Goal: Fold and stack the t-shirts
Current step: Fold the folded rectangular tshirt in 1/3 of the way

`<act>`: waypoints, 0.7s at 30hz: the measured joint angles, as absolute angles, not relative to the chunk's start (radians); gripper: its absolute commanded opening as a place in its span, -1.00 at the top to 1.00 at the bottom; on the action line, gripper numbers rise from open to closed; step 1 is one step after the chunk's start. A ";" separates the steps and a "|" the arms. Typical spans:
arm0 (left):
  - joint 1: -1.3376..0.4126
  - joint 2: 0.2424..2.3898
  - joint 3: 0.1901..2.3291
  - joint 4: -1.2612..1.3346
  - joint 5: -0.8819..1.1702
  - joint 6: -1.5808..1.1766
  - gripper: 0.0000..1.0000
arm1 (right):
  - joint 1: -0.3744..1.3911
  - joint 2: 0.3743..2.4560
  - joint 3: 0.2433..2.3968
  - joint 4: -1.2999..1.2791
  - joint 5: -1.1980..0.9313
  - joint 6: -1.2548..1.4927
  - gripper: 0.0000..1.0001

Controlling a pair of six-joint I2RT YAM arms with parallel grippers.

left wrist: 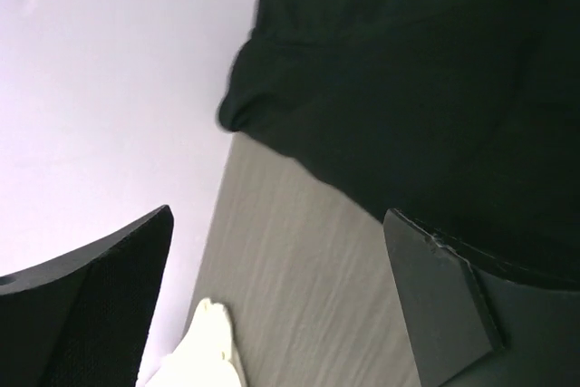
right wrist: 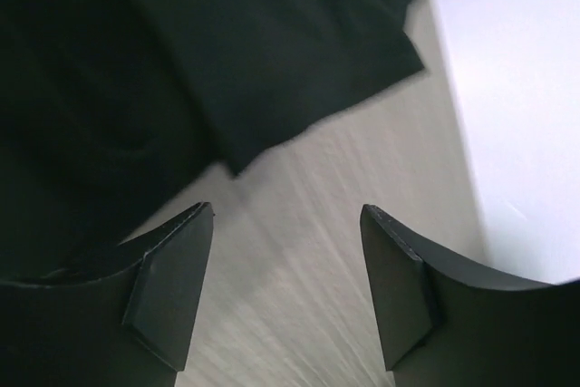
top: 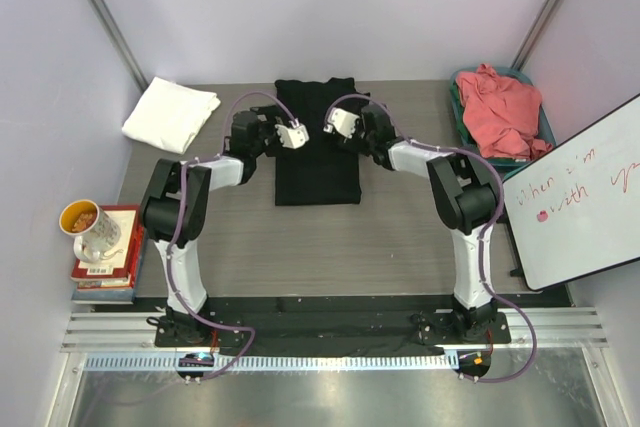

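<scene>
A black t-shirt (top: 317, 152) lies on the table's middle, narrowed to a long strip with its sleeve end at the far side; no print shows. It fills the top right of the left wrist view (left wrist: 408, 88) and the top left of the right wrist view (right wrist: 181, 52). My left gripper (top: 258, 127) hovers open and empty at its left edge (left wrist: 276, 296). My right gripper (top: 375, 129) hovers open and empty at its right edge (right wrist: 285, 287). A folded white t-shirt (top: 170, 114) lies at the far left; its corner shows in the left wrist view (left wrist: 204, 351). A crumpled coral-pink t-shirt (top: 500, 107) lies in a basket.
A teal basket (top: 546, 132) stands at the far right. A whiteboard (top: 580, 197) leans at the right edge. A mug (top: 88, 227) stands on stacked books (top: 120, 267) at the left. Bare grey table (top: 320, 247) lies between the shirt and the arm bases.
</scene>
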State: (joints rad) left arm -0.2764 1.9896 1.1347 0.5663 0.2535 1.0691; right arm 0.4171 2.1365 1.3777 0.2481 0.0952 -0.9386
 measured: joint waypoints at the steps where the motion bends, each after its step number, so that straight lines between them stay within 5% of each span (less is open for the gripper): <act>1: -0.274 1.976 1.131 0.532 0.279 1.071 -0.71 | 0.414 2.120 1.395 0.181 0.035 -0.923 -0.31; 2: -0.273 1.963 1.131 0.492 0.302 1.071 0.07 | 0.410 2.103 1.418 0.110 -0.028 -0.914 -0.24; 4: -0.272 1.928 1.131 0.397 0.345 1.078 0.99 | 0.406 2.083 1.468 0.000 -0.126 -0.900 0.19; 6: -0.273 1.897 1.131 0.328 0.371 1.078 0.99 | 0.405 2.076 1.520 -0.070 -0.205 -0.884 0.65; 9: -0.272 1.848 1.111 0.265 0.383 1.074 0.99 | 0.406 2.086 1.599 -0.147 -0.284 -0.834 0.97; 21: -0.263 1.709 0.985 0.135 0.338 1.028 0.99 | 0.423 2.304 1.932 -0.370 -0.585 -0.715 0.98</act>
State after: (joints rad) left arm -0.2630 1.7092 0.9848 0.1349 0.3382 1.0283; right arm 0.4232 2.3043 1.9320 -0.3702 -0.5846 -0.7151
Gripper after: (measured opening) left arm 0.003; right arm 0.019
